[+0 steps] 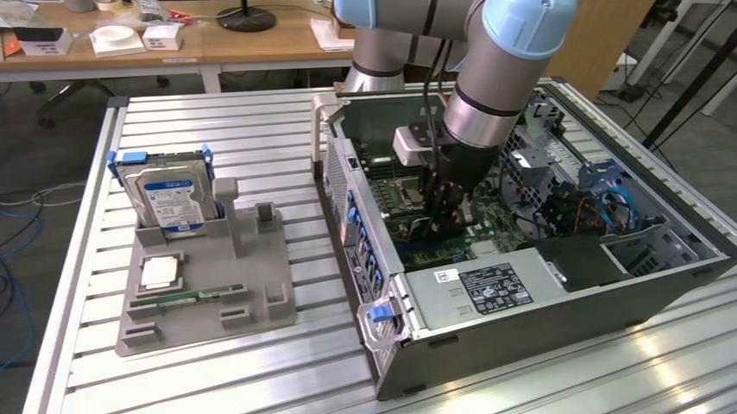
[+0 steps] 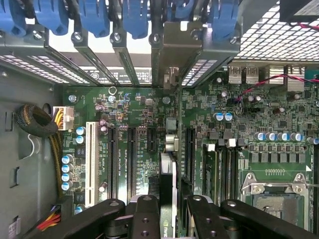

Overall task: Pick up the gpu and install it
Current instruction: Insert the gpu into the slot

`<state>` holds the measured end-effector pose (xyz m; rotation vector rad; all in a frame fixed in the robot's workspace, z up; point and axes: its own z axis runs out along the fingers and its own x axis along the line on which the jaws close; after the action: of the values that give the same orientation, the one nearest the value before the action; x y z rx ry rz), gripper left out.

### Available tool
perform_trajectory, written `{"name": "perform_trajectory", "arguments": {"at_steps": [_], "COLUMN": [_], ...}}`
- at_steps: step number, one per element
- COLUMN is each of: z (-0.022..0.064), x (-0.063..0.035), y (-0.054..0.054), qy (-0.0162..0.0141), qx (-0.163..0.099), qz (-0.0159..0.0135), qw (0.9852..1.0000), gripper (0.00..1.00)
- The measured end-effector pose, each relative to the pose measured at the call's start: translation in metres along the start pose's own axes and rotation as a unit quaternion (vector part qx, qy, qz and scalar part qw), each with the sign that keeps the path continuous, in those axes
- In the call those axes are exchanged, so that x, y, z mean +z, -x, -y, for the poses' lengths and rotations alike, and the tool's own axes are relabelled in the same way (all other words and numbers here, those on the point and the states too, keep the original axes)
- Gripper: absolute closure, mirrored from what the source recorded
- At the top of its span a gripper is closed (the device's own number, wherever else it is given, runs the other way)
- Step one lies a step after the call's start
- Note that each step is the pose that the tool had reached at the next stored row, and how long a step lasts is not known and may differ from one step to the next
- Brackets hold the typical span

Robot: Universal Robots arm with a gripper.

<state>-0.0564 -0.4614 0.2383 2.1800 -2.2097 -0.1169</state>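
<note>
While the wrist view looks straight down into the computer case (image 1: 691,250), the black gripper (image 2: 172,211) fills the near edge, its 2 fingers (image 2: 144,219) clamped on the gpu (image 2: 168,186), a slim dark card seen edge-on between them. The card stands upright over the green motherboard (image 2: 249,114), lined up with the row of long black expansion slots (image 2: 132,159) and a white slot (image 2: 90,162) to one side. Beyond the card's far end, its silver bracket (image 2: 174,55) sits among the slot covers at the case's rear wall, under a row of blue retention clips (image 2: 134,17). Farther across the board lie the memory slots (image 2: 224,169) and the open CPU socket (image 2: 271,191).

From the exterior view, the arm (image 1: 507,78) reaches down into the open case, gripper (image 1: 444,211) low over the motherboard. On the exterior view's left, well apart from the case, a grey fixture tray (image 1: 265,293) on the slatted table (image 1: 230,129) holds an upright hard drive (image 1: 171,203), a processor (image 1: 159,272) and a green memory stick (image 1: 185,299).
</note>
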Motion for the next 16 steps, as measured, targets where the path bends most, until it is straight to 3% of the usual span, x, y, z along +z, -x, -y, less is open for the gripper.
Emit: {"name": "perform_trajectory", "arguments": {"at_steps": [10, 12, 16], "z": [0.0001, 0.0000, -0.0001], "x": [-0.0001, -0.0005, -0.0015], "y": [0.0004, 0.0002, 0.0002], "qy": [0.0003, -0.0004, -0.0002], "qx": [0.000, 0.000, 0.000], "qz": [-0.0008, 0.0005, 0.0002], "qw": [1.0000, 1.0000, 1.0000], "gripper": [0.74, 0.74, 0.74]}}
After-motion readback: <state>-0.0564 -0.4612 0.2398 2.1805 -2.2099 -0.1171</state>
